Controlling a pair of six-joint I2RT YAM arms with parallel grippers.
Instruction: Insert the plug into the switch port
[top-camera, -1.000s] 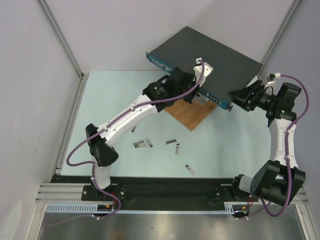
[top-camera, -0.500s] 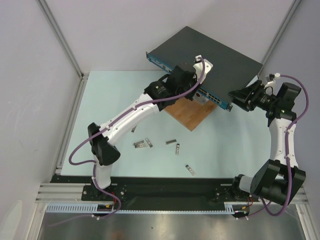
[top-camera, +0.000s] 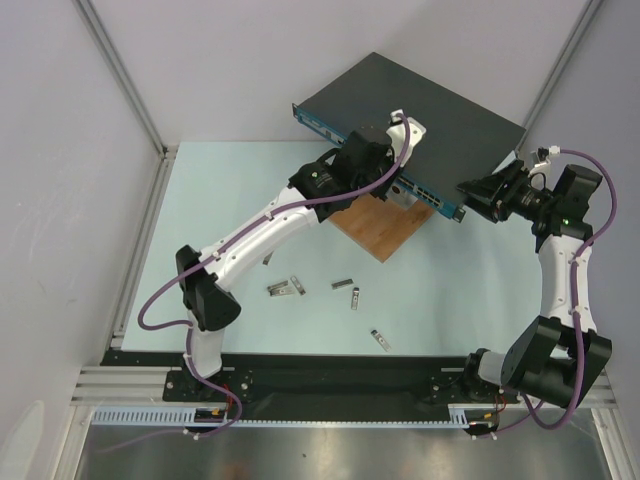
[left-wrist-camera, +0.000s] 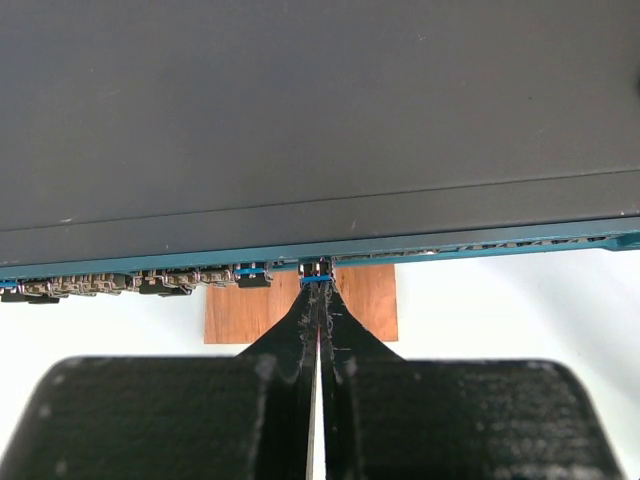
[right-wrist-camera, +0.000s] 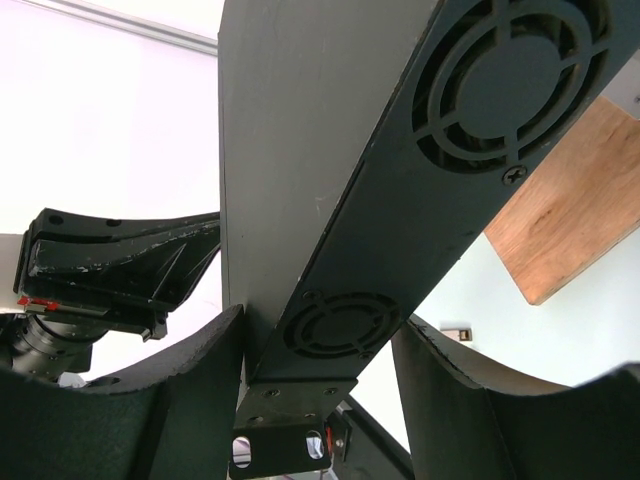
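Observation:
The switch (top-camera: 430, 105) is a flat dark grey box with a blue front strip (top-camera: 350, 140) of small sockets. My left gripper (top-camera: 393, 188) is at that strip. In the left wrist view my left gripper (left-wrist-camera: 318, 288) is shut on the plug (left-wrist-camera: 317, 270), a small metal piece with a blue tab whose tip is at a socket in the switch (left-wrist-camera: 300, 120). My right gripper (top-camera: 472, 190) is at the switch's right end. In the right wrist view my right gripper (right-wrist-camera: 320, 320) clamps the switch (right-wrist-camera: 300, 150) top and bottom beside its fan grilles.
A brown wooden board (top-camera: 385, 228) lies under the switch's front edge; it also shows in the left wrist view (left-wrist-camera: 250, 310) and the right wrist view (right-wrist-camera: 570, 210). Several loose plugs (top-camera: 285, 289) lie on the pale table. Grey walls and metal rails (top-camera: 140, 250) enclose it.
My left gripper has edged slightly toward the switch's front strip with the plug. The right arm and the switch have not moved.

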